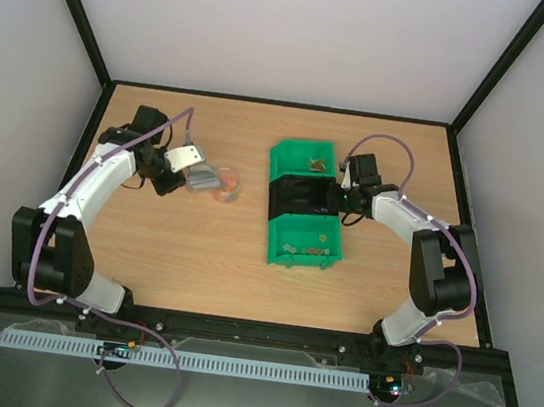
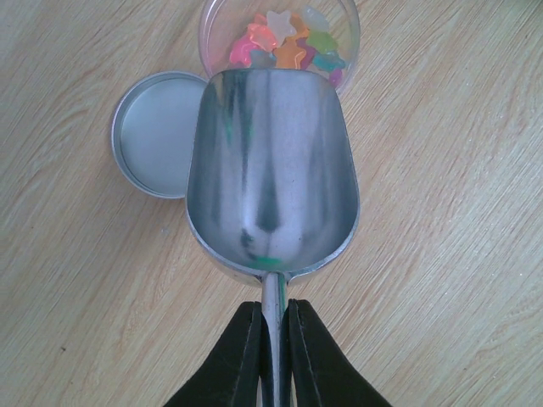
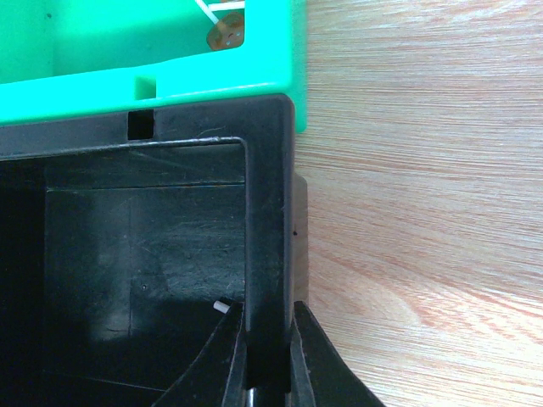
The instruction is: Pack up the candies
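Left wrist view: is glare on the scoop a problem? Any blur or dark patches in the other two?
Left wrist: the scoop mirrors light and dark streaks plus a green smear near its neck, nothing blown out; the candies behind it read clearly. Right wrist: inside the black bin it is dark with a dull sheen, little detail; table grain crisp. Top external: even light, soft shadows.

Top view overlooks whole table (image 1: pixel 213 276); wrist views (close) look down.
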Robot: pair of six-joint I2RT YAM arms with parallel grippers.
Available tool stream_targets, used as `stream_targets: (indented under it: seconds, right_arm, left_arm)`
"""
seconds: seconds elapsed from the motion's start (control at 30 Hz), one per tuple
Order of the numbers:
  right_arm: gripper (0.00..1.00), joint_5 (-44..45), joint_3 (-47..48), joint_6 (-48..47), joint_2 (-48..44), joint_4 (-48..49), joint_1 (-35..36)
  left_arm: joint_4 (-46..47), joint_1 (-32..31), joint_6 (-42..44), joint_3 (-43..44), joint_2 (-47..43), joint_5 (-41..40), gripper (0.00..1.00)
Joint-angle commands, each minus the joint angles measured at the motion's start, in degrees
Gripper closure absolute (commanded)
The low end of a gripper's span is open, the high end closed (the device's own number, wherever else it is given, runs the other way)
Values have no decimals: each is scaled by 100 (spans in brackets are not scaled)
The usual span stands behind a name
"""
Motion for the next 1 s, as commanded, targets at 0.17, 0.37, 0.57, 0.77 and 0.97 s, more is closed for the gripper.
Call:
stream_targets:
  seconds: [0.17,0.37,0.57,0.77,0.97]
  right_arm:
    - [99,-109,36,166,-39,-23,-27]
    - [99,-73,-1,196,-44,30,-23]
    - [99,-85,-25,305,-13,34,-23]
    - [99,-61,-16,283,1,31,-21]
    - [99,31,6,306,-12,26,-18]
  left_arm:
    - [-174,-19,828,62,-636,484,98]
    - [-347,-755,1450,274,-872,1273,98]
    - [-541,-2131,1364,671,-167,947,98]
    - [-498,-2943,1385,1205,701,495,98]
    - [-763,-3653,1620,1437,1304,-343,98]
